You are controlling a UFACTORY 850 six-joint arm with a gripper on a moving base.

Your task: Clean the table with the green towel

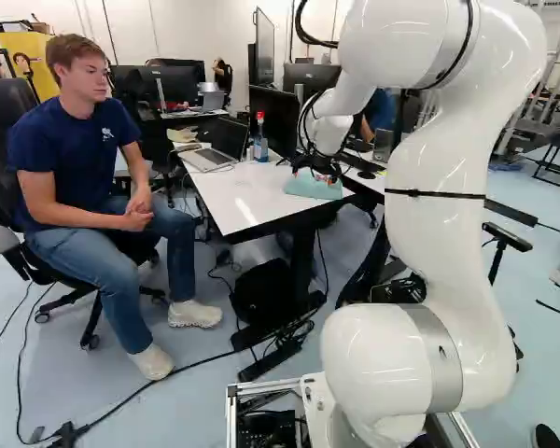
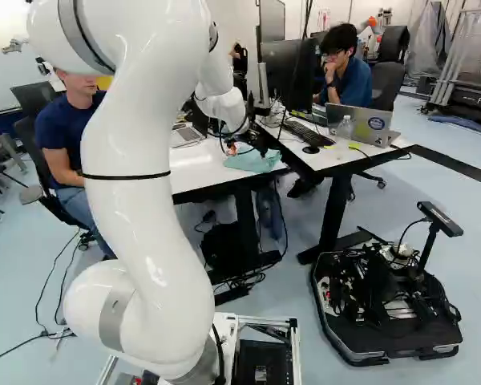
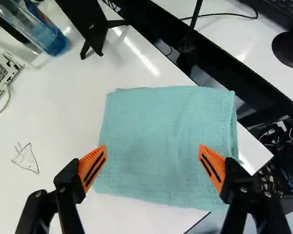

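At the table's near right corner in the left base view, my gripper (image 1: 317, 172) hangs over the green towel (image 1: 313, 189). The wrist view has the gripper (image 3: 153, 163) wide open, its orange-padded fingers apart with the towel (image 3: 161, 141) spread flat beneath and ahead of them. Nothing is held. One edge of the towel reaches over the edge of the white table (image 3: 58, 117). A small drawn mark (image 3: 26, 158) shows on the tabletop beside one finger.
A laptop (image 1: 208, 159), a blue-tinted bottle (image 1: 260, 140) and a monitor (image 1: 274, 119) stand farther back on the table. A seated person is left of it. An adjoining desk (image 2: 329, 148) carries another laptop. A wheeled device (image 2: 385, 297) stands on the floor.
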